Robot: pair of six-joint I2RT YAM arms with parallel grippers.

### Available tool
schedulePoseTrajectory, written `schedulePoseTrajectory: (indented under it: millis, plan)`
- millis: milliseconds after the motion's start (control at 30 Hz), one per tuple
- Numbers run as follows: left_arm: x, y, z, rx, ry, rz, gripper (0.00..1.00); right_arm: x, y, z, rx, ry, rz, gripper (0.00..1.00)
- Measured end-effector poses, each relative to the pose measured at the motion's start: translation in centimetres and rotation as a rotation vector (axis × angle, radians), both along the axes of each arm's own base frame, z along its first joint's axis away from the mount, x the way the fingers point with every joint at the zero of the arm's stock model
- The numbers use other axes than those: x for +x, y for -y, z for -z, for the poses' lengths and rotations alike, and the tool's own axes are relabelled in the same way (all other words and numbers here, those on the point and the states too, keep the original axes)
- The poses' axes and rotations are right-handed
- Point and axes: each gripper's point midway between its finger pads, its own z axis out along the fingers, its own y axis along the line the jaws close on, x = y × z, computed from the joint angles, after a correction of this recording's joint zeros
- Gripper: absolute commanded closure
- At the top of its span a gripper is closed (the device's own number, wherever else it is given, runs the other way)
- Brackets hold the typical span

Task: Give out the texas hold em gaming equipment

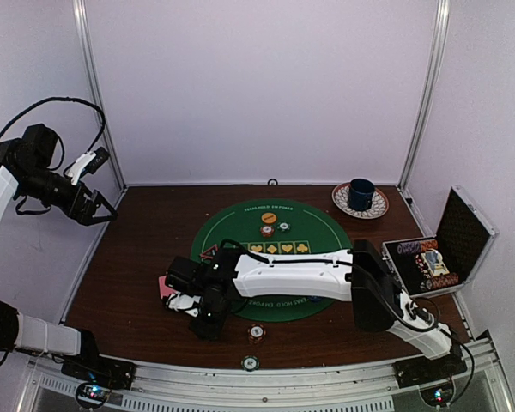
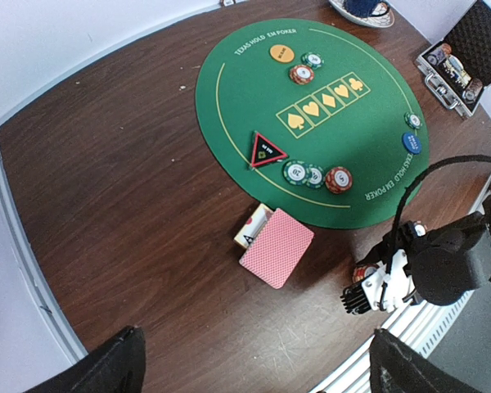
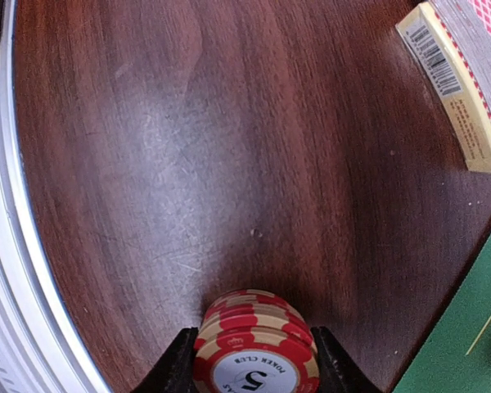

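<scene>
A short stack of red-and-cream poker chips [image 3: 255, 327] marked 5 stands on the brown table, and my right gripper [image 3: 252, 352] is shut on it, a black finger against each side. From above, that gripper [image 1: 208, 319] is low, left of the green mat [image 1: 326, 225]. Pink-backed cards [image 2: 277, 247] lie beside a cream card box [image 2: 252, 227]. The mat carries a red-black triangle marker [image 2: 268, 151], several chips [image 2: 314, 176], a blue disc [image 2: 411, 142] and an orange disc [image 2: 281, 53]. My left gripper [image 1: 99, 209] hangs open, high at the left.
A dark blue cup [image 1: 361, 194] on a patterned saucer stands at the back right. An open metal-edged case [image 1: 438, 249] with more chips is at the right. A red chip [image 1: 256, 332] and a green one [image 1: 251, 363] lie near the front rail.
</scene>
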Motion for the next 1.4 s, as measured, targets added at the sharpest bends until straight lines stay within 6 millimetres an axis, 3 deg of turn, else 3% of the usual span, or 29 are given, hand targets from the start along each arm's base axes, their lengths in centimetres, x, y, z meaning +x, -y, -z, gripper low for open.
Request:
schedulePoseTrajectory:
  millis: [233, 367, 500, 567, 667, 733, 867, 967, 1100, 1233, 1400]
  plan:
    - [0.0, 0.0, 0.0, 0.000, 0.000, 0.000, 0.02, 0.2, 0.0, -1.0, 0.012, 0.013, 0.003, 0.71]
    - [0.0, 0.0, 0.0, 0.000, 0.000, 0.001, 0.02, 0.5, 0.0, -3.3, 0.045, 0.036, 0.010, 0.73]
    - [0.0, 0.0, 0.0, 0.002, 0.002, 0.002, 0.02, 1.2, 0.1, -7.2, 0.107, 0.067, 0.033, 0.78]
    - [0.0, 0.0, 0.0, 0.003, 0.003, 0.004, 0.02, 1.7, 0.8, -8.8, 0.130, 0.080, 0.062, 0.79]
    - [-0.1, 0.0, -0.1, 0.005, 0.008, 0.007, 0.02, 3.1, 3.9, -10.6, 0.139, 0.085, 0.143, 0.80]
    - [-0.1, 0.0, -0.1, 0.005, 0.010, 0.009, 0.02, 4.1, 5.3, -10.7, 0.139, 0.084, 0.186, 0.80]
    - [-0.1, 0.0, -0.1, 0.005, 0.011, 0.010, 0.03, 7.2, 11.6, -7.9, 0.060, 0.064, 0.353, 0.81]
    - [-0.1, 0.0, -0.1, 0.005, 0.012, 0.012, 0.03, 9.1, 16.4, -4.4, -0.032, 0.050, 0.481, 0.81]
    - [-0.1, 0.0, -0.1, 0.006, 0.012, 0.012, 0.03, 8.8, 20.7, -0.4, -0.137, 0.015, 0.576, 0.82]
    - [-0.1, 0.0, -0.1, 0.005, 0.012, 0.013, 0.03, 8.2, 21.6, 0.8, -0.159, 0.002, 0.602, 0.83]
    - [-0.2, 0.2, -0.2, -0.003, 0.012, 0.017, 0.03, 8.5, 21.2, 0.8, -0.124, 0.007, 0.626, 0.84]
